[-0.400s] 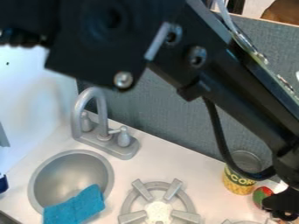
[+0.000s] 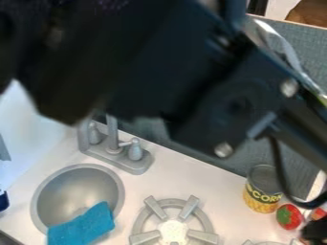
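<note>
Your black robot arm spans the top of the view and slopes down the right side to the black two-finger gripper (image 2: 313, 232), cut off at the lower right edge. You cannot tell whether it is open or closed, or whether it holds anything. Just above it is a small pinkish-red object (image 2: 317, 214). Just left of that, a round red toy with a green patch (image 2: 290, 217) sits on the white countertop (image 2: 198, 179), near a cylindrical can with a yellow label (image 2: 261, 196). Left of the can is a grey stove burner with four prongs (image 2: 154, 206). Further left, a bright blue cloth (image 2: 83, 226) drapes over the lower rim of a round grey sink (image 2: 75, 184), below a grey plastic faucet (image 2: 119, 154).
</note>
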`<action>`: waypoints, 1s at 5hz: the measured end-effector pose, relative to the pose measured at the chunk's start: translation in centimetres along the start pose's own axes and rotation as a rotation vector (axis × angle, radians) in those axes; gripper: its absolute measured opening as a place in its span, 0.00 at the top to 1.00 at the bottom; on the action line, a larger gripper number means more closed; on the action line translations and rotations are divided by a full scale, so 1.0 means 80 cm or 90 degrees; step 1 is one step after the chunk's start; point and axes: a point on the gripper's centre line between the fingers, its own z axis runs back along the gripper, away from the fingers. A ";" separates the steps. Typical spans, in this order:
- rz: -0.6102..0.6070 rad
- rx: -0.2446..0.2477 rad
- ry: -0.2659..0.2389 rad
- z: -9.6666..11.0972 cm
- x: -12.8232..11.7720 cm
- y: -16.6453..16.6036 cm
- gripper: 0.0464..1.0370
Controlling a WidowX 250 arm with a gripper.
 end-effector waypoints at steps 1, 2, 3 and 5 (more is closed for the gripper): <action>0.040 0.015 0.005 -0.017 0.007 -0.021 0.04; 0.095 0.015 -0.010 -0.017 0.023 -0.036 0.04; 0.130 0.033 -0.018 -0.020 0.027 -0.039 0.04; 0.204 0.098 -0.048 -0.036 0.031 -0.035 0.04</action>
